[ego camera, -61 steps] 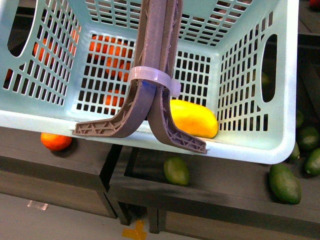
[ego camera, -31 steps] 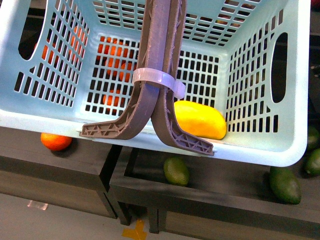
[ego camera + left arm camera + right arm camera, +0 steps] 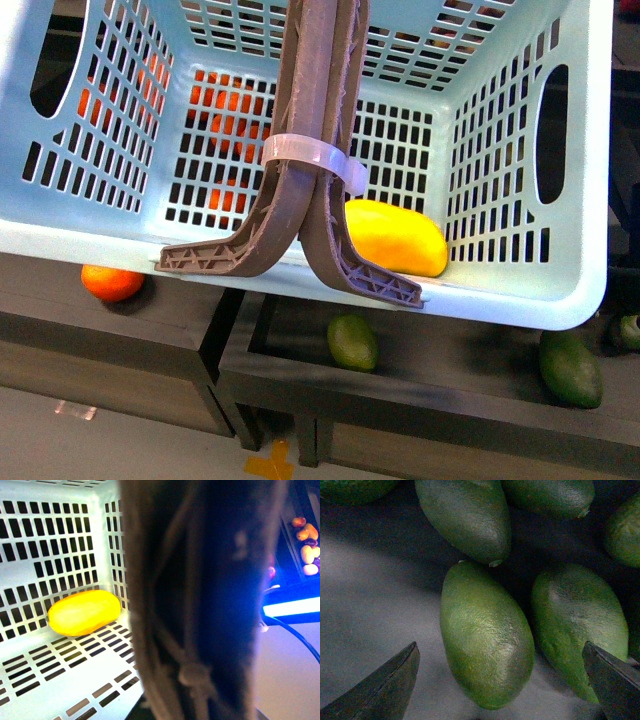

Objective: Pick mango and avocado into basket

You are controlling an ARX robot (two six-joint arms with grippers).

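The pale teal basket [image 3: 520, 300] fills the upper front view, hanging tilted by its two brown-grey handles [image 3: 315, 130], which are bound with a white zip tie [image 3: 305, 155]. My left gripper is shut on the handles [image 3: 200, 605]; its fingers are hidden behind them. The yellow mango [image 3: 395, 238] lies on the basket floor in a corner and also shows in the left wrist view [image 3: 84, 612]. My right gripper [image 3: 500, 652] is open, close above a green avocado [image 3: 485, 635] that lies between its two fingertips [image 3: 395, 680]. It shows in part at the right edge of the front view.
Several more green fruits [image 3: 580, 625] lie packed around the avocado on a dark surface. Below the basket, dark crates hold a lighter green fruit [image 3: 353, 342], a darker green one [image 3: 570, 368] and an orange [image 3: 112, 283]. Oranges show through the basket's lattice [image 3: 225, 100].
The basket hangs in about the same place as before; fewer of the green fruits at the right are in view. The mango stays in its corner.
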